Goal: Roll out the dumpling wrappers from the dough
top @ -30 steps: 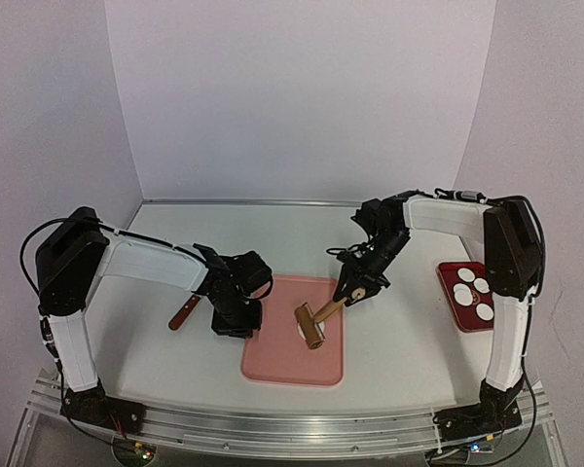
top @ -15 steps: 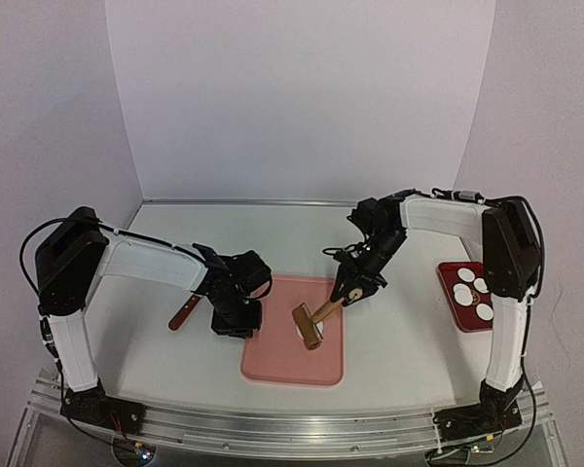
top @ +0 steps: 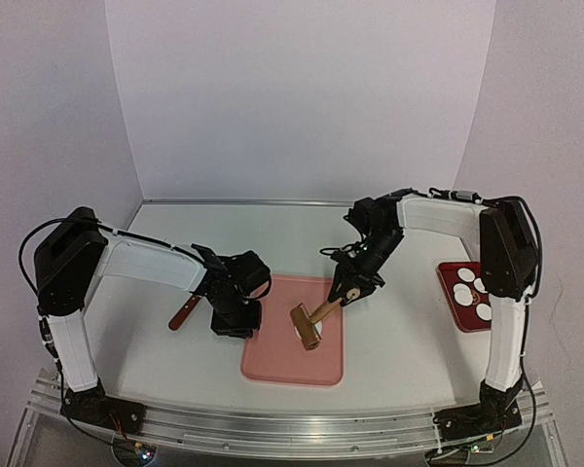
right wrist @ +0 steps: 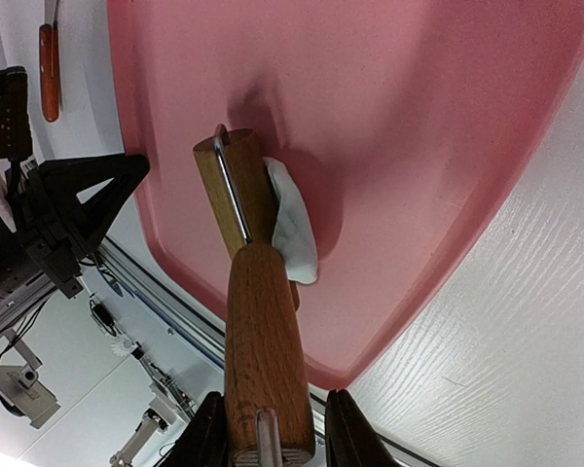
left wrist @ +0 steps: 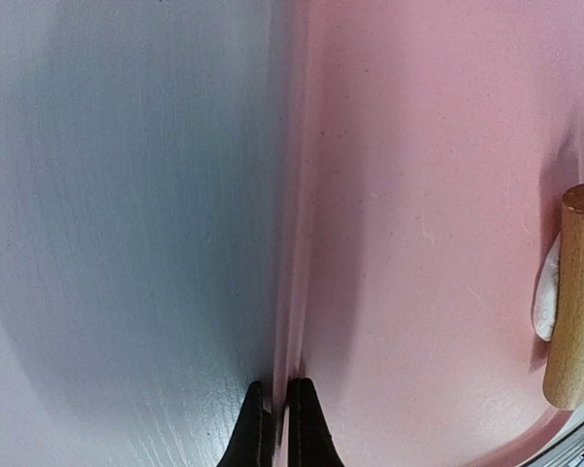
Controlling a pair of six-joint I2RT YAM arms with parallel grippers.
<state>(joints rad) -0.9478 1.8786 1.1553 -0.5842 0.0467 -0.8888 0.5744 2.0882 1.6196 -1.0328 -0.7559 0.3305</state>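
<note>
The right gripper (right wrist: pixel 273 430) is clamped on the handle of the wooden roller (right wrist: pixel 236 185). The roller head is set on the dough (right wrist: pixel 294 229), near the centre of the pink mat (right wrist: pixel 419 146). The left gripper (left wrist: pixel 275 428) is fully closed, its tips at the mat's left edge. Dumpling wrappers (top: pixel 464 292) are located on the red tray (top: pixel 448 270), right of frame.

dough (right wrist: pixel 294 229) half under roller (right wrist: pixel 261 321), handle end cropped

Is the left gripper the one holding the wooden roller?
No; the right gripper clamps the wooden roller by its handle, while the left gripper is shut, tips at the pink mat edge.
</note>
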